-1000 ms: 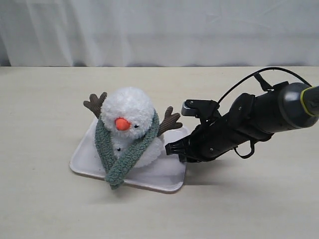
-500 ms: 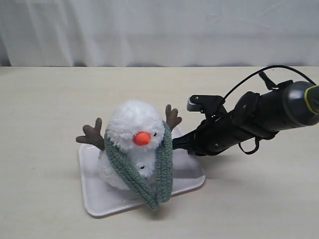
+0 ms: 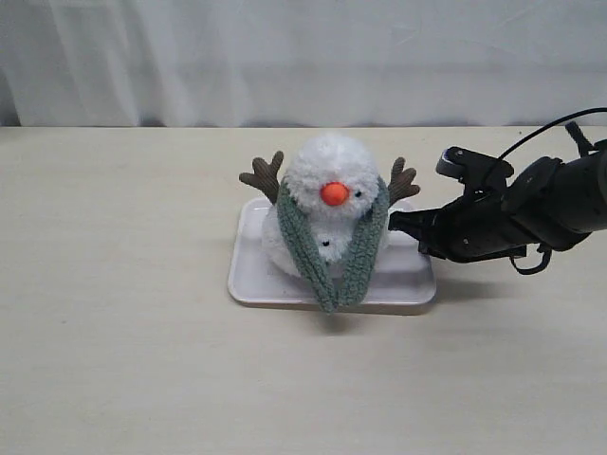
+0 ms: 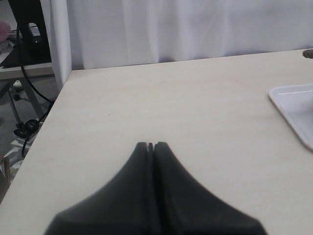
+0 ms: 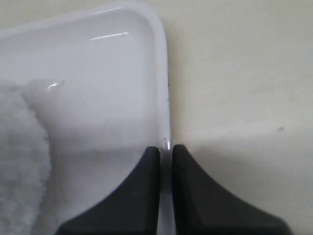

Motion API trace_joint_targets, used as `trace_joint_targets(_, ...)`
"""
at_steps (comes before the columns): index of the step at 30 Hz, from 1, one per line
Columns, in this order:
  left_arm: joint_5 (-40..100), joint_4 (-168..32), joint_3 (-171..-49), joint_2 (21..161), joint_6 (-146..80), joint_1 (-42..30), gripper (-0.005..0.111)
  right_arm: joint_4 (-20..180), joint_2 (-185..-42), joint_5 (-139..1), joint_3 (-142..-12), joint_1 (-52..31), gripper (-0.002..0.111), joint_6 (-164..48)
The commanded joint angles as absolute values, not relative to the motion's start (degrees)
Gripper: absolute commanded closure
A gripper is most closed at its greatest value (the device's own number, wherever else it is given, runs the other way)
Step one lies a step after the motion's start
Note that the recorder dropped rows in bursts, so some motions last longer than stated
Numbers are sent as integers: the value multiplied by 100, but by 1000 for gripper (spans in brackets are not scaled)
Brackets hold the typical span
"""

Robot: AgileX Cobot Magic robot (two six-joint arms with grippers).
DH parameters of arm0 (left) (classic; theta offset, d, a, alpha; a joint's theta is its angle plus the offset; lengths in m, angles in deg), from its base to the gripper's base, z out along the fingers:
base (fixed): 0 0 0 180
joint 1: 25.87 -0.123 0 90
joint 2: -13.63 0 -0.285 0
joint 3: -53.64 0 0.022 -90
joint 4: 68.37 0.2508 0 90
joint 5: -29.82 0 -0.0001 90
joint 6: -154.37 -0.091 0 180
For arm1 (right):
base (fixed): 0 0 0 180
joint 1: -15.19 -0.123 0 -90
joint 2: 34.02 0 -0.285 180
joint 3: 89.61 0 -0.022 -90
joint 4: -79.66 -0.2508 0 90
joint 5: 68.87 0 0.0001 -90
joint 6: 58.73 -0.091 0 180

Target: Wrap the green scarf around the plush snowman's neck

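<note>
The white plush snowman [image 3: 327, 175] sits upright on a white tray [image 3: 256, 282], facing the exterior camera. The green scarf [image 3: 362, 248] is draped round its neck [image 3: 329, 214], and both ends hang down the front and meet at the tray's front edge. My right gripper [image 3: 400, 224] is at the tray's right side, below the snowman's twig arm. In the right wrist view the right gripper [image 5: 166, 149] is shut on the tray's rim [image 5: 162, 73], with white plush [image 5: 19, 161] beside it. My left gripper [image 4: 150, 145] is shut on nothing, far from the snowman.
A corner of the tray [image 4: 293, 107] shows at the edge of the left wrist view, across bare tabletop. White curtain [image 3: 303, 57] hangs behind the table. The table's side edge [image 4: 49, 112] lies near the left gripper, with cables on the floor beyond it.
The tray with the snowman has swung round and shifted right and back, held by the right gripper at its rim. The snowman now faces the camera squarely.
</note>
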State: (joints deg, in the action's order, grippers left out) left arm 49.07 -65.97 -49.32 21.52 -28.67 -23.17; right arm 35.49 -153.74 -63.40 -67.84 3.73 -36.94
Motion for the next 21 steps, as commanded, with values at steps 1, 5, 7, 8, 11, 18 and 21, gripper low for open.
trace_joint_targets(1,4837,-6609,-4914,2141,-2853,-2280,107,3471,-15294,-6418,-6771,393,104,-3688)
trace_joint_targets(5,4837,-6609,-4914,2141,-2853,-2280,107,3471,-15294,-6351,-6771,393,104,-3668)
trace_joint_targets(7,4837,-6609,-4914,2141,-2853,-2280,107,3471,-15294,-6306,-6771,393,102,-3653)
trace_joint_targets(8,4837,-6609,-4914,2141,-2853,-2280,107,3471,-15294,-6291,-6771,393,98,-3625)
trace_joint_targets(11,4837,-6609,-4914,2141,-2853,-2280,107,3471,-15294,-6266,-6771,393,80,-3537)
trace_joint_targets(18,4837,-6609,-4914,2141,-2853,-2280,107,3553,-15211,-6226,-6771,393,56,-3524)
trace_joint_targets(21,4837,-6609,-4914,2141,-2853,-2280,107,3553,-14996,-6068,-6771,393,56,-3356)
